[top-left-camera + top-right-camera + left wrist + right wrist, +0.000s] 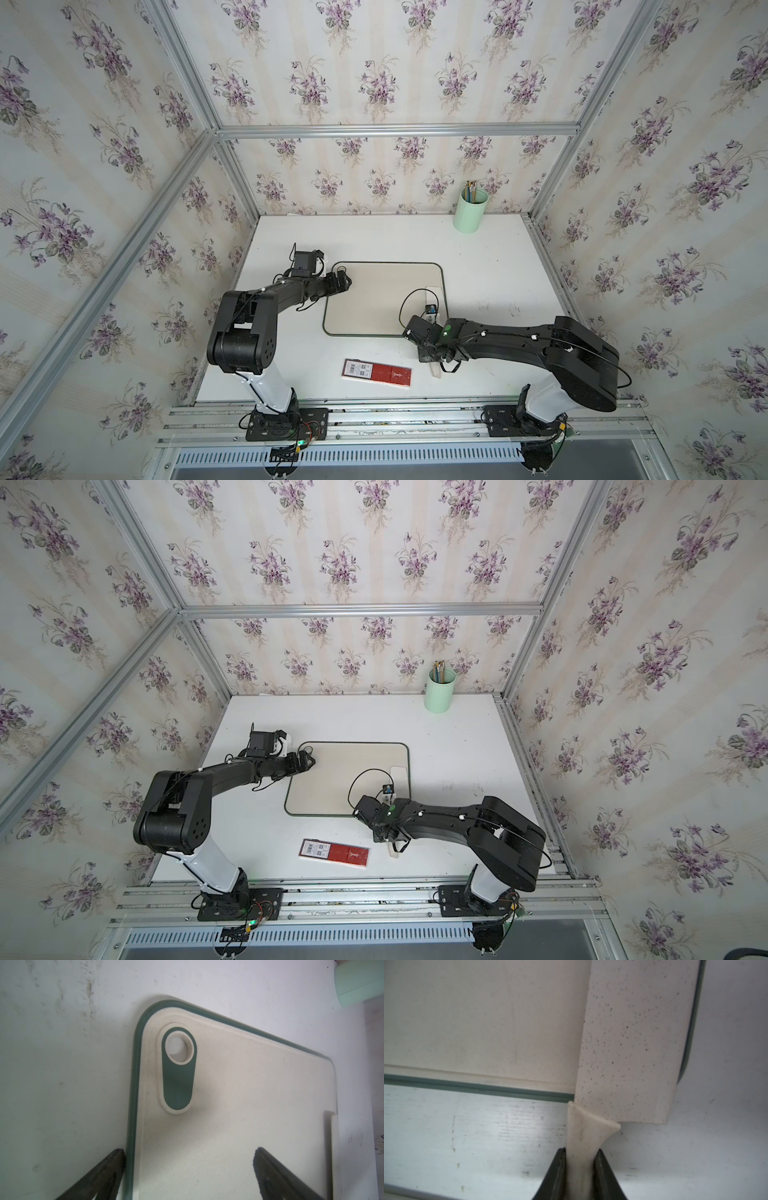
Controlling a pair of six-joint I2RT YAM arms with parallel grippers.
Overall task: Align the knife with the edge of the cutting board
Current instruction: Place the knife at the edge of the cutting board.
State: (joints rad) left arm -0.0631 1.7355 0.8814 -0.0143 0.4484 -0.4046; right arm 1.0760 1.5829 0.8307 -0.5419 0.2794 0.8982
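Item: white cleaver-like knife [633, 1043], blade flat along the cutting board's [467, 1022] green-rimmed side, handle overhanging, clenched in right gripper [580, 1155]; left gripper [189, 1153] spread, straddling the opposite rim; hazard: any wrist twist likely skews blade off-parallel or over the rim.

Pale wallpaper [374, 62] with purple flower sprays covers the walls, edged by aluminium rails [395, 131], around a white tabletop [374, 237]
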